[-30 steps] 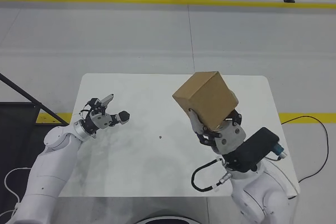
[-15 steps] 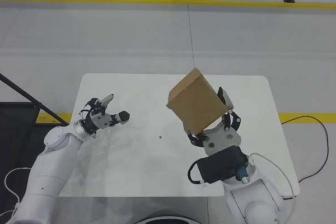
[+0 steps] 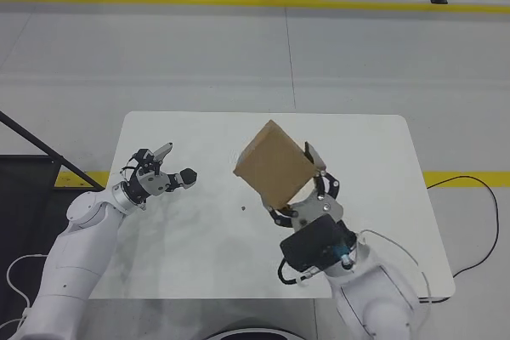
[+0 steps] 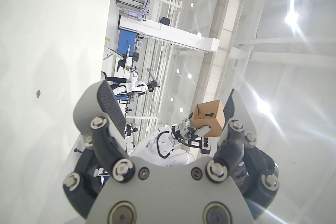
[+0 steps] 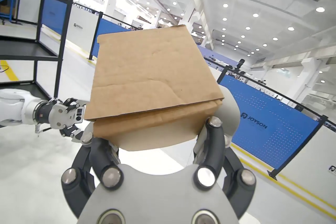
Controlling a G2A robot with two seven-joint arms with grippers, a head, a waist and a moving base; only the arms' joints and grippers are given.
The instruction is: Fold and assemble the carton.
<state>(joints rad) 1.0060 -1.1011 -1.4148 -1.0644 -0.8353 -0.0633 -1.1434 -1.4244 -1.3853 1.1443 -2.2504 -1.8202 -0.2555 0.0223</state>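
Observation:
A brown cardboard carton [image 3: 272, 163] is held tilted above the middle-right of the white table [image 3: 195, 255]. My right gripper [image 3: 302, 197] is shut on the carton's near end, one finger on each side. In the right wrist view the carton [image 5: 152, 78] sits between the fingers of the right gripper [image 5: 157, 128], with a loose flap hanging under it. My left gripper [image 3: 180, 163] hovers open over the table's left side with nothing in it, apart from the carton. From the left wrist, the left gripper [image 4: 170, 107] frames the distant carton [image 4: 210, 117].
A small dark speck [image 3: 243, 206] lies on the table between the arms. A black frame [image 3: 17, 127] stands off the table's left edge. A black cable [image 3: 484, 212] trails on the floor to the right.
The right arm has swung left with the carton, from the table's right side toward its middle, and the carton has turned. The left arm has kept still.

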